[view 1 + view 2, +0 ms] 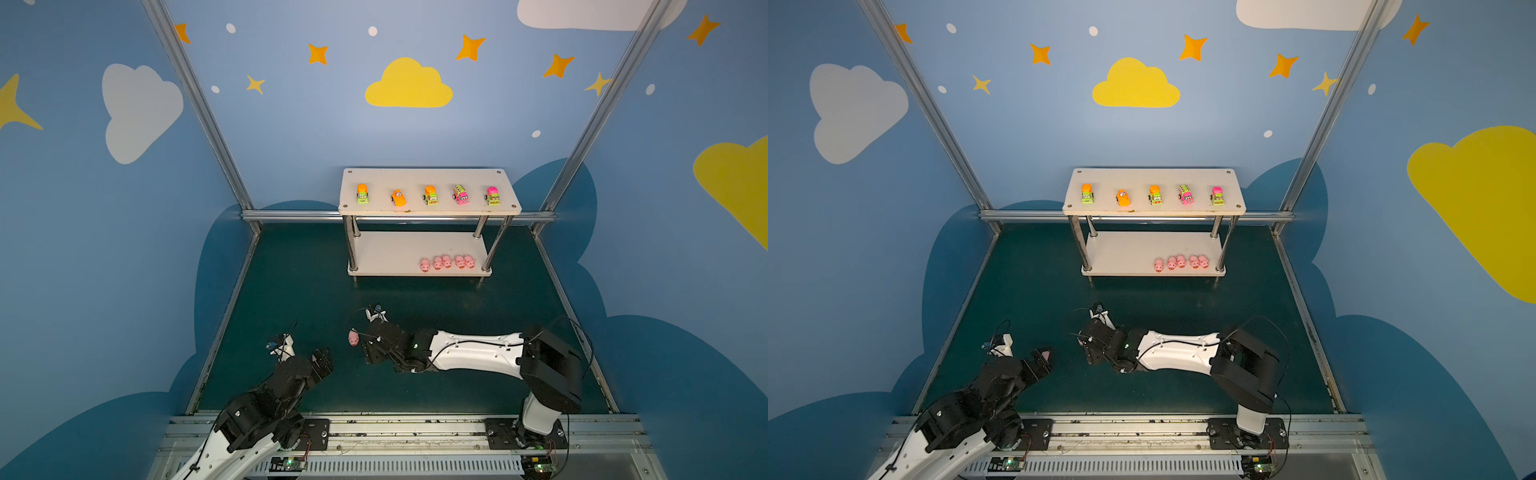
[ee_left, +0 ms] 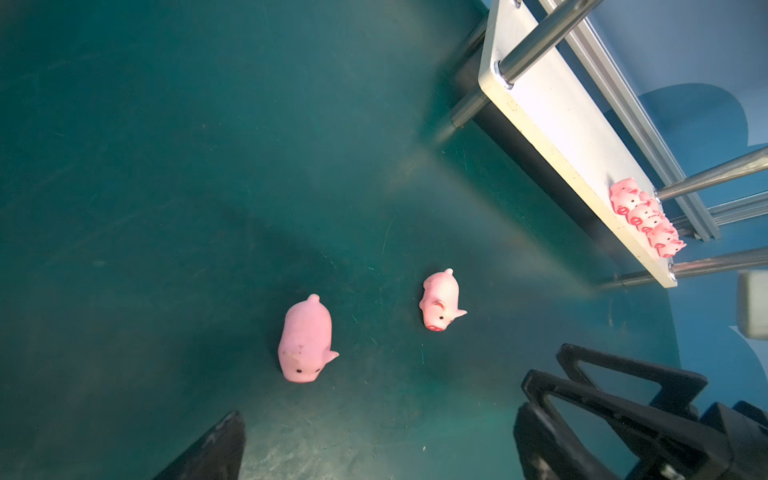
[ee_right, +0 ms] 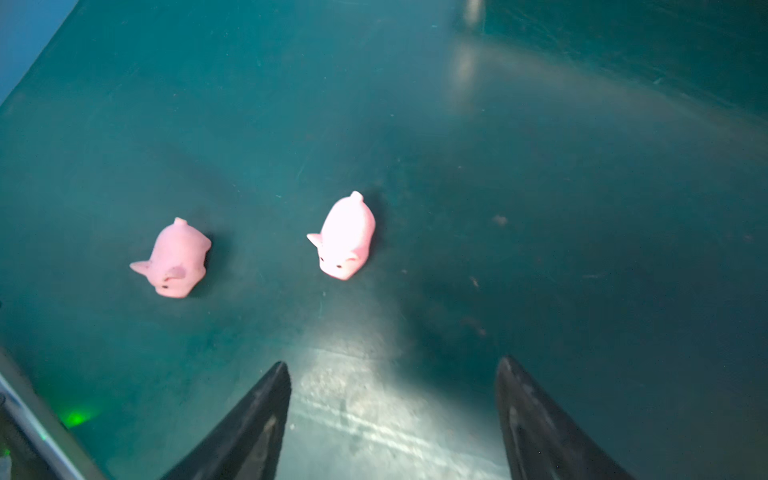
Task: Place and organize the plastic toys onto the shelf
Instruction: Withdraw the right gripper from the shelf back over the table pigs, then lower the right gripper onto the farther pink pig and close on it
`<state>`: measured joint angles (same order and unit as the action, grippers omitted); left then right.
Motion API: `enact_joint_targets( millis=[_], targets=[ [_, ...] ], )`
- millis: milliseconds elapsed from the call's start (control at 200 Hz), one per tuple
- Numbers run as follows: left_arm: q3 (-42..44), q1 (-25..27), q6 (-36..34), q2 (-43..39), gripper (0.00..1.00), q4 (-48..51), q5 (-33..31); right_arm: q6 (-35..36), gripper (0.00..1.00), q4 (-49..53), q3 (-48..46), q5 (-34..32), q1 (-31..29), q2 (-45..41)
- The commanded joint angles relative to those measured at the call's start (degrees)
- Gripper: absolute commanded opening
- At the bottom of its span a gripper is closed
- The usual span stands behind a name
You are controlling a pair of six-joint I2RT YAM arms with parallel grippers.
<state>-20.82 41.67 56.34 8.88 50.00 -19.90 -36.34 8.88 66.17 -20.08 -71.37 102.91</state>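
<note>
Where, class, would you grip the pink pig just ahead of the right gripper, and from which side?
Likely across its plump flanks, right gripper descending from above: the pig lies back up, snout toward the open jaws; ears and snout taper.

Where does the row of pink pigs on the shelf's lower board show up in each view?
In a top view: the pig row sits at the right front of the lower board.
In a top view: same spot.
Left wrist: at the far end of the lower board, pigs bunched together.
Right wrist: not in it.
Shared landmark: the metal post by the row's end.
</note>
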Motion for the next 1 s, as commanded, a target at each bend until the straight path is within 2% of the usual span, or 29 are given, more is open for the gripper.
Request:
enact_joint_targets(
  millis=[0,461,996],
  targets=[
    [0.9,0.4,0.8,-0.7,1.0,2.1,-1.5,-1.3,0.76,-1.6,2.7,-0.6,-0.4,1.7],
    [1.4,0.5,0.5,-3.8,1.0,2.2,-1.9,-1.4,0.67,-2.8,9.6,2.7,-0.5,11.1],
    [1.1,0.5,0.6,-3.5,1.0,2.3,-2.4,-1.5,0.59,-2.0,12.5,3.3,0.4,15.8]
  ],
)
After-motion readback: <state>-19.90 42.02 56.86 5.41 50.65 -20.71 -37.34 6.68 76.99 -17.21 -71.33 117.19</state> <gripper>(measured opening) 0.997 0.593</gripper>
